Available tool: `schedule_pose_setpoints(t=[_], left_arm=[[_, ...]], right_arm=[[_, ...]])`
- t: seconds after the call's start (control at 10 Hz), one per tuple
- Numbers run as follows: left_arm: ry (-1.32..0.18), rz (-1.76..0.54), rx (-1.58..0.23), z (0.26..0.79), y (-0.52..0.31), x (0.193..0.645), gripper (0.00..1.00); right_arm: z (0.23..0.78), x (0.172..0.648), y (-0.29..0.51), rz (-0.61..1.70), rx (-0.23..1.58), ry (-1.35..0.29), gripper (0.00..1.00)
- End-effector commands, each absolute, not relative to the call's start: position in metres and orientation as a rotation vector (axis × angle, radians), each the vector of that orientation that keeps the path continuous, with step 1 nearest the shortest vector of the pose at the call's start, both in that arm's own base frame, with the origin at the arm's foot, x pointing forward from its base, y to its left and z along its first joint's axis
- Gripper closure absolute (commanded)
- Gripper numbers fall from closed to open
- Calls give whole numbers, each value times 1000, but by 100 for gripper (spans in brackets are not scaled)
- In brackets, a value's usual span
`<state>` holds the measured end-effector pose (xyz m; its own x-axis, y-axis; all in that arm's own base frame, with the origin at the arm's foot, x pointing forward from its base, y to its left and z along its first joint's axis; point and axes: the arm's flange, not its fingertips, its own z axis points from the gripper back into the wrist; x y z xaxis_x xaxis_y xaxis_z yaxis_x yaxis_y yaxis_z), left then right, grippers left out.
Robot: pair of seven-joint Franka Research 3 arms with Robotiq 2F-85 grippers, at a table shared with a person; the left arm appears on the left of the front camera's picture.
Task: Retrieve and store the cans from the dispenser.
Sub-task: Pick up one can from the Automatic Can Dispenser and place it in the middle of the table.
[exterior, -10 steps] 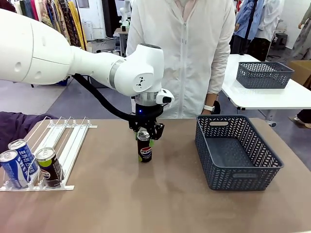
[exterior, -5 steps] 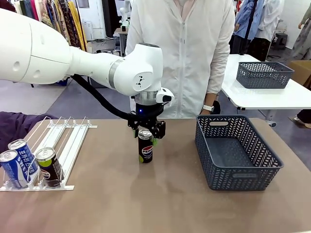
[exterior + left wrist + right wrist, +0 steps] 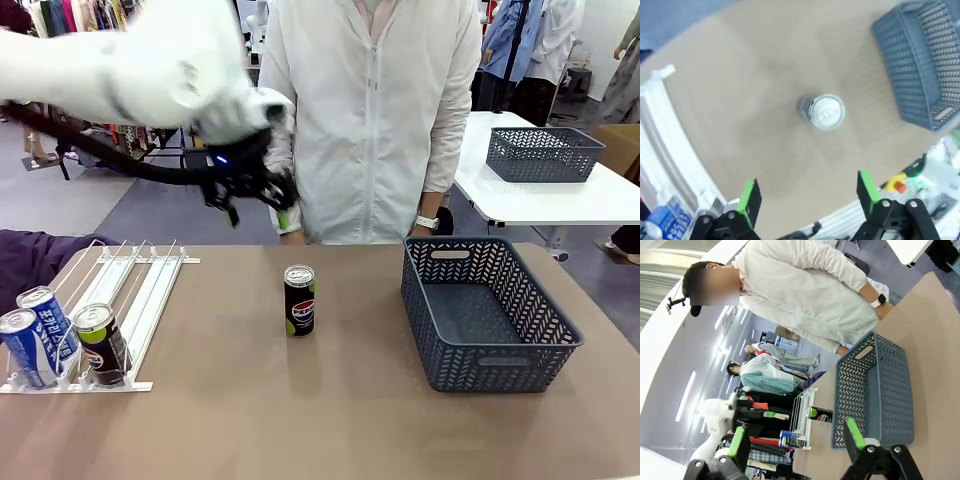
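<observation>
Left gripper (image 3: 250, 187) lifted off can (image 3: 299, 299), jaws spread, empty. Can stands mid-table, short of basket (image 3: 500, 365). Next, likely: grip another at dispenser (image 3: 150, 290).

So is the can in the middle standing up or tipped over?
Standing up. The can sits on its base on the table, silver top up; from above its round top shows.
</observation>
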<state>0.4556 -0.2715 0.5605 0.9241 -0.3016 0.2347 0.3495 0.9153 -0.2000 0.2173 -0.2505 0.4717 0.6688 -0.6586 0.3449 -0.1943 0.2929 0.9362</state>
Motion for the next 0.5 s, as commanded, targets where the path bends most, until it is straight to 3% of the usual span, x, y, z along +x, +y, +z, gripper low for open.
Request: schedule_pose_setpoints(t=[0.0,0.2,0.4], left_arm=[[-277,-287,-507,565,-146,409,0],[-352,-187,-863,546,-24,372,0],[-474,-26,-1199,491,71,331,0]], right_arm=[[476,219,-252,-360,1285,-853,0],[476,219,-252,-360,1285,-853,0],[476,219,-252,-360,1285,-853,0]])
